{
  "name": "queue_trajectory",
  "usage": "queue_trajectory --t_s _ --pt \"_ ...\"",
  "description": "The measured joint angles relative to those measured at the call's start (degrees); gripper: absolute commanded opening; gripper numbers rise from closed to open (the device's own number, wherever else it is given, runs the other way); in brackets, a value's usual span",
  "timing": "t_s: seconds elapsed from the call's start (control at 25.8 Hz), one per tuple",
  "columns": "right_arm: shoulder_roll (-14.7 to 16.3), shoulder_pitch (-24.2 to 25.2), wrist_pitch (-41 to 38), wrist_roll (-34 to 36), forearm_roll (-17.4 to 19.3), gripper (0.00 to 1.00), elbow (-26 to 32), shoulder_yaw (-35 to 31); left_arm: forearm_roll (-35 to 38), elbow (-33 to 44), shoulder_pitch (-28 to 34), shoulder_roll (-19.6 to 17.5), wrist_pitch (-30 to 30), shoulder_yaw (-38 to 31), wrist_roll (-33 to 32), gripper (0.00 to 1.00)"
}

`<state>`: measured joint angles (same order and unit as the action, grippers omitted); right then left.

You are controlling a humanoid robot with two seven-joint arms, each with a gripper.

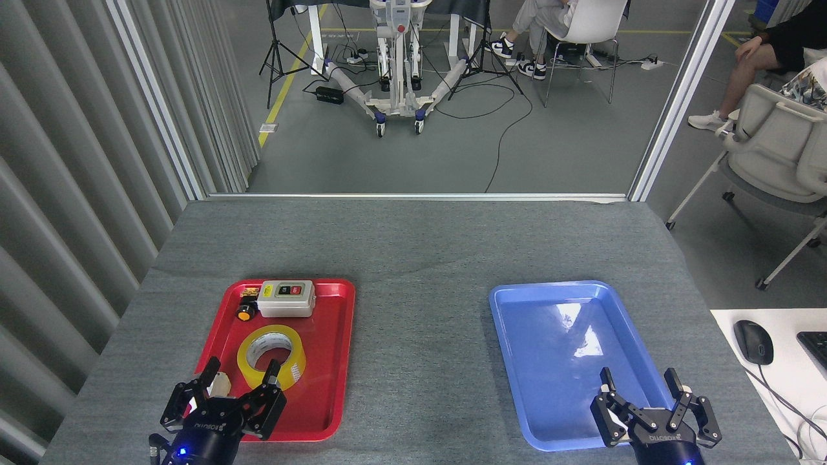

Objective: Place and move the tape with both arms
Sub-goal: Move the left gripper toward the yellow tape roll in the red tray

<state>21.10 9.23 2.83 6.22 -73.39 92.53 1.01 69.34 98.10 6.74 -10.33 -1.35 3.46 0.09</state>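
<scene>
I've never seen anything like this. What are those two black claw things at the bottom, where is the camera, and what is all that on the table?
The picture is taken from the robot's own head, looking down at a grey table. The two black claws are the tips of its arms. The left end effector and the right end effector both have their fingers spread open, and neither holds anything.

On the left lies a red tray. In it are a roll of yellow tape lying flat, a grey switch box with two buttons, and a small yellow and black part beside the box. The left end effector hangs over the near end of this tray, close to the tape. On the right is a blue tray with nothing in it. Behind the table are people seated on chairs.
</scene>
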Motion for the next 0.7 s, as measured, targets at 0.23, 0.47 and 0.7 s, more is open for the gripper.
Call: queue_trajectory --t_s 0.23,0.47,0.7 --pt "-0.1 0.0 0.0 0.0 -0.1 1.0 -0.1 0.0 -0.2 -0.5 0.1 0.2 1.7 0.0 0.0 0.99" --pt "-0.4 0.0 0.0 -0.2 -0.3 1.0 -0.1 0.0 -1.1 -1.0 -0.9 -0.2 1.7 -0.3 0.0 0.99" --pt "-0.4 0.0 0.0 -0.1 -0.3 1.0 -0.2 0.0 -7.0 -1.3 -1.7 -0.4 1.3 -0.4 0.0 0.99"
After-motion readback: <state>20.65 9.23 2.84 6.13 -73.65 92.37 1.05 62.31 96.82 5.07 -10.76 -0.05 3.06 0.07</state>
